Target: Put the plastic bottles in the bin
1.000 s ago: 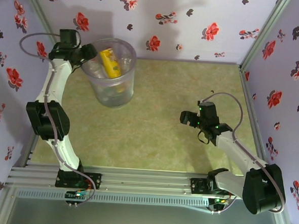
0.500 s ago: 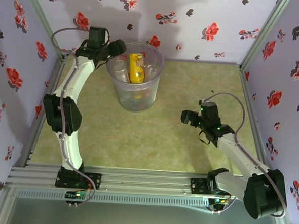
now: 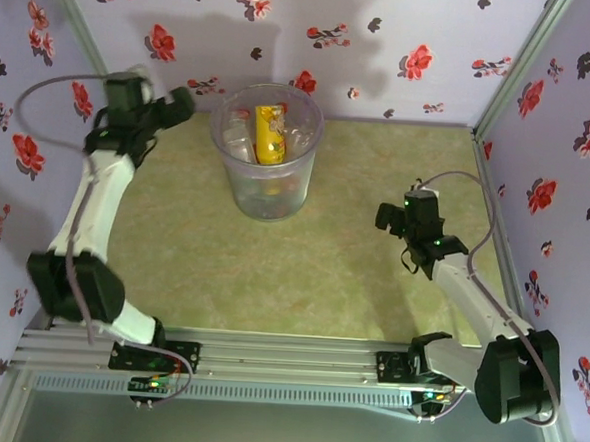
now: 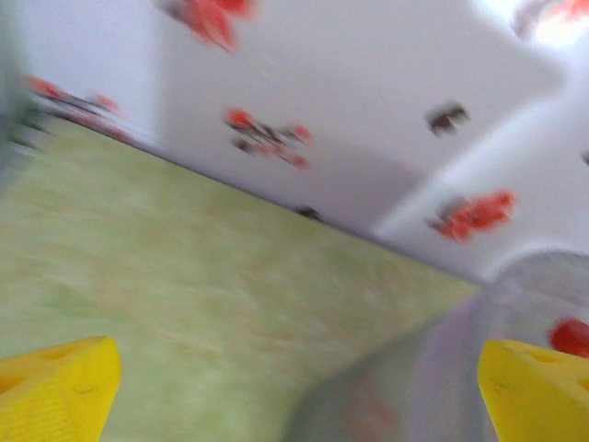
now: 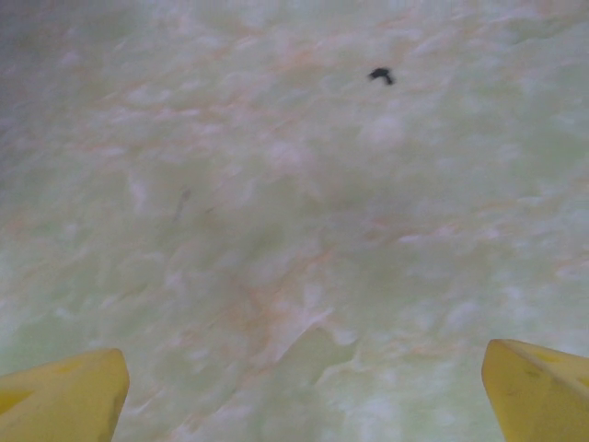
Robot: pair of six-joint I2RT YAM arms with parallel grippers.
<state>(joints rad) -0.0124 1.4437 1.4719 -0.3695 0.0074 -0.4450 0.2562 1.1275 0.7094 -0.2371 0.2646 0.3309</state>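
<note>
Holding bottles (image 3: 270, 134), bin (image 3: 282, 192), left tool (image 3: 178, 103), right tool (image 3: 394, 216) spread

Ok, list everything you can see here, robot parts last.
bin: one, translucent grey, upright at the far left-centre of the table
yellow bottle: one, yellow, inside the bin
clear bottles: several, count unclear, clear, inside the bin around the yellow bottle
table: one, mottled pale green
walls: lilac with red and dark flowers, on three sides of the table
speck: one, black, on the table below the right gripper
left gripper: one, black with yellow fingertips, open, left of the bin by the back wall
right gripper: one, black with yellow fingertips, open, over bare table on the right
</note>
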